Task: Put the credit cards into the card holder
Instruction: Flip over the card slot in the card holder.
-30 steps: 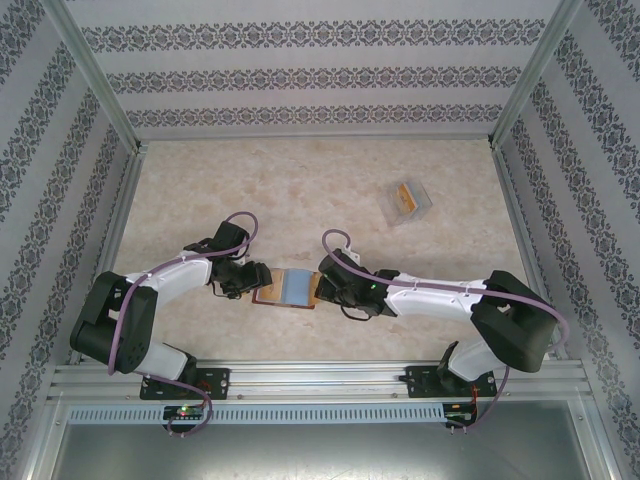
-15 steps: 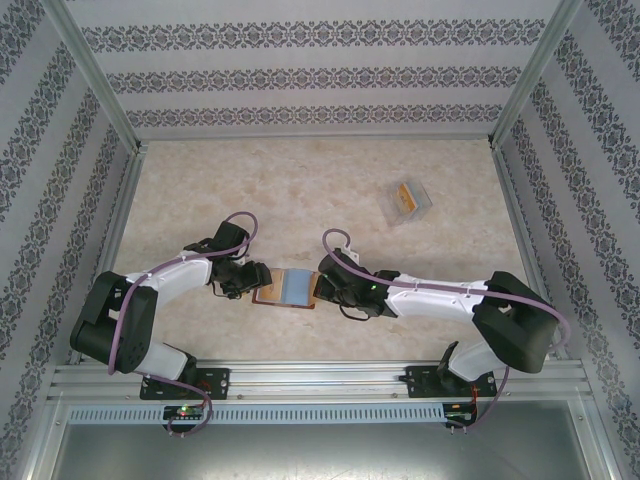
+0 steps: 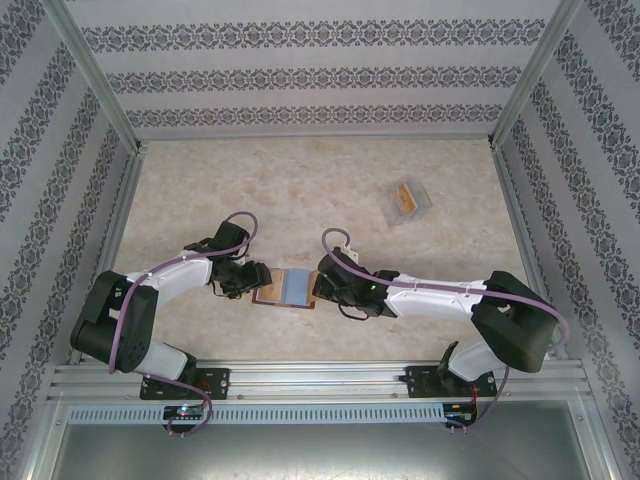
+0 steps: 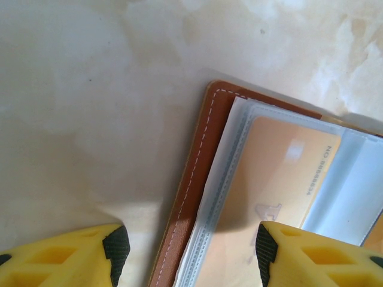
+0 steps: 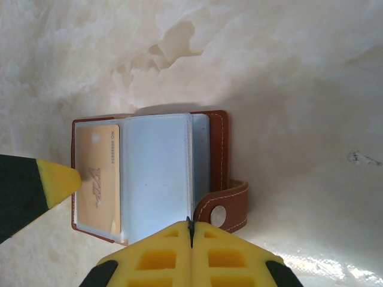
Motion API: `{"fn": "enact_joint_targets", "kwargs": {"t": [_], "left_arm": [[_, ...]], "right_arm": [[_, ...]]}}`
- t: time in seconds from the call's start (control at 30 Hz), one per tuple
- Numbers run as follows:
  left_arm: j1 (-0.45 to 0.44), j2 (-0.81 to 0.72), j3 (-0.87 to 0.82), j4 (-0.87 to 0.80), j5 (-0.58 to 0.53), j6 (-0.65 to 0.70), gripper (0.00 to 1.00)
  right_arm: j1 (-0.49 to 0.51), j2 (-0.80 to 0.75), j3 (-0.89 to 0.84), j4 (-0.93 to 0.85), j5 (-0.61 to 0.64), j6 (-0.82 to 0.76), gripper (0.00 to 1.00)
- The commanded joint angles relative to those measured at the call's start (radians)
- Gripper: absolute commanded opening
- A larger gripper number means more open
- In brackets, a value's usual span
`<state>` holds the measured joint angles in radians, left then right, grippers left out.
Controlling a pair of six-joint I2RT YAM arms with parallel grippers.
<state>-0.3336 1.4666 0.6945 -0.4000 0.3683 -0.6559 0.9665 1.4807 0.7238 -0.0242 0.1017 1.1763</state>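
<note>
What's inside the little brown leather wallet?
The open reddish-brown leather wallet holds clear plastic sleeves. One flat orange card sits in the left sleeve. The other stacked sleeves cover whatever lies beneath them.

The card holder [image 5: 219, 149] is smooth stitched leather with glossy clear plastic sleeves [image 5: 157, 173]. The table [image 5: 281, 78] looks polished.

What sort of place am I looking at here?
Probably a robot test booth: patterned panels wall in a marble-look table, metal posts frame the corners, and the left arm and right arm are bolted to a rail.
</note>
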Motion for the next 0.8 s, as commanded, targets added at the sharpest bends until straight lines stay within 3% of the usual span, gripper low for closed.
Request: {"fn": "enact_joint_targets", "kwargs": {"t": [0.0,0.77], "left_arm": [[-0.017,0.061,-0.015,0.08,0.03,-0.002,0.62],[-0.017,0.058,-0.024,0.087,0.032,-0.002,0.62]], "right_arm": [[0.008,0.008,-0.001,0.02,0.01,0.003,0.0],[0.015,-0.01,-0.035,-0.006,0.033,0.0,0.0]]}}
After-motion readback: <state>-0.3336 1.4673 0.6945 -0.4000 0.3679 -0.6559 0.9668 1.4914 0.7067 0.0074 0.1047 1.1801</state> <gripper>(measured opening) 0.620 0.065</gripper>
